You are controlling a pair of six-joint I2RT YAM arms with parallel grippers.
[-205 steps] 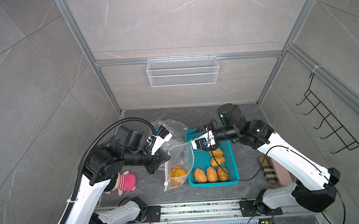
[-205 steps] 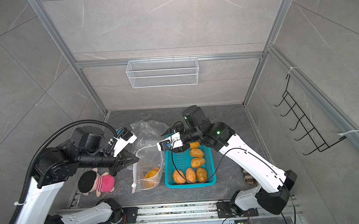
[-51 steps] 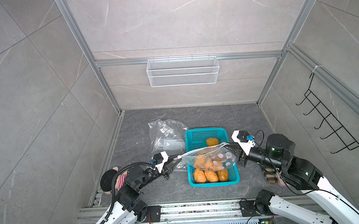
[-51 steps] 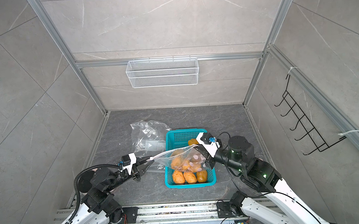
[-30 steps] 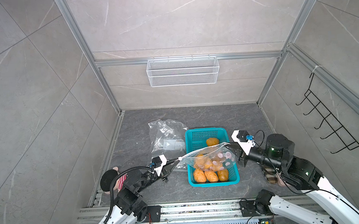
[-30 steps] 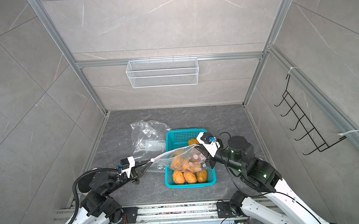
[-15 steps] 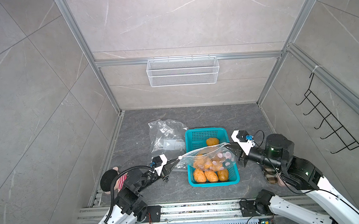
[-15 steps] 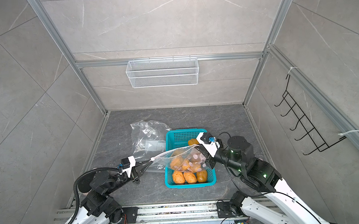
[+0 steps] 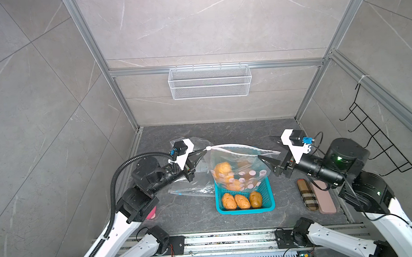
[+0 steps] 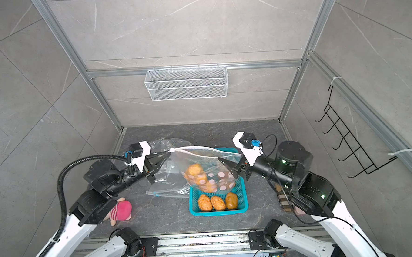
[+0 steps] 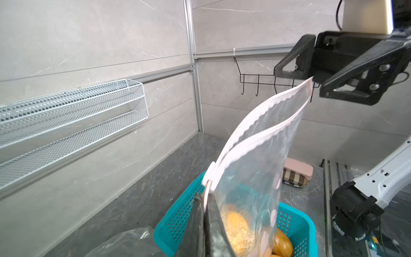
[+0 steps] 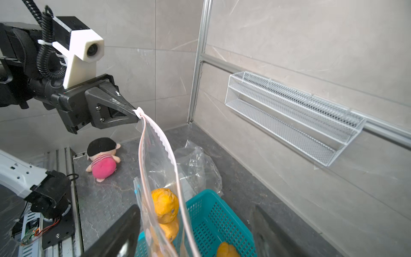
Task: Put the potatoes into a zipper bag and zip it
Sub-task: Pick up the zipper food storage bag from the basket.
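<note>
Presently the zipper bag, hung over the far end of the teal basket with potatoes inside, is pinched at its slider corner by the left gripper, while its opposite corner, between the jaws of the wide-open right gripper, is best clamped squarely before any zipping.

Nothing in these views is showing clearly enough to be read. The zipper bag is carrying a scatter of pale pink dots and, near its right edge, a small round printed mark. In both top views its lettering is staying too small to make out. A flat clear bag lying on the table is showing a short line of dark print, and that too is coming through only as a blur.
</note>
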